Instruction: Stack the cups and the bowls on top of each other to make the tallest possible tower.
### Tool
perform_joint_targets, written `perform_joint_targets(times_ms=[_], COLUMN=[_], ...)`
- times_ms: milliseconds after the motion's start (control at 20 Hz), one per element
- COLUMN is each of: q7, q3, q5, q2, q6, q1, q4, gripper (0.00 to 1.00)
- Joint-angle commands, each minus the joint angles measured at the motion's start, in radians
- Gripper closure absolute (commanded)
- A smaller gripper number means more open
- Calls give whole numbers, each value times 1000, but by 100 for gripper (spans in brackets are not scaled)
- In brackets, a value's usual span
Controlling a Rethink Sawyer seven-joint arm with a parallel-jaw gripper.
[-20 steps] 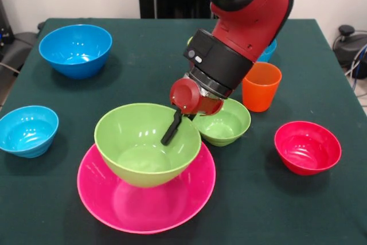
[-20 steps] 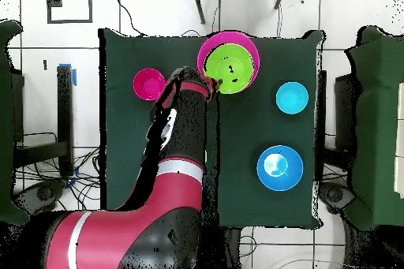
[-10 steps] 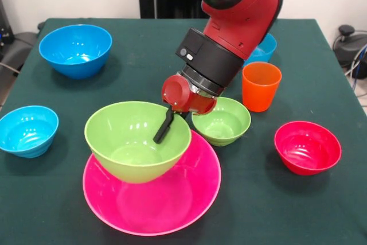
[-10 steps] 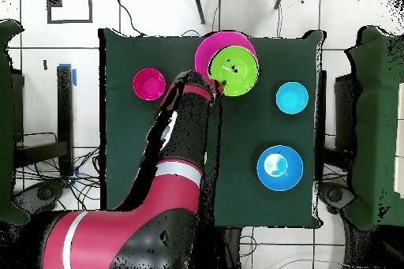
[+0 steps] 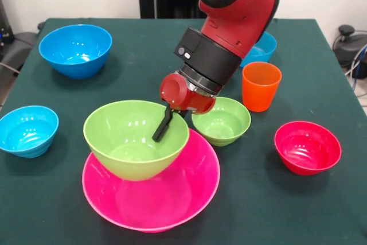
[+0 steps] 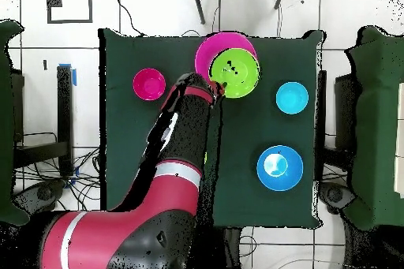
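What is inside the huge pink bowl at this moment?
The large green bowl sits over the huge pink bowl, off-centre, with one black finger reaching inside it. The pink floor beneath the green bowl is covered.

The red and black arm's gripper [image 5: 164, 124] holds the rim of the large lime-green glossy plastic bowl [image 5: 135, 140], one black finger [image 5: 163, 125] inside it (the other finger is hidden). This bowl is held tilted over the edge of the huge pink plastic bowl [image 5: 172, 199]. Just beside stands a small green plastic bowl [image 5: 221, 121], with an orange plastic tumbler [image 5: 261, 86] near it.
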Motion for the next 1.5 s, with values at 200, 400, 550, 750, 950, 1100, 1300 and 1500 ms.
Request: perform_joint_targets(times_ms=[200,400,550,750,950,1100,1300,1500], q7=[138,110,98,111,91,90,88,80], q3=[106,128,139,132,133,126,125,126], q5=[66,84,102,115,131,139,142,147], q2=[25,35,39,51,52,56,61,62], q6=[-128,-162,-176,-228,-231,-232,-236,-232], q1=[-30,-52,-63,-64,-67,-63,-64,-65], q4=[76,75,78,77,74,71,67,64], gripper=[100,100,100,100,100,100,100,100])
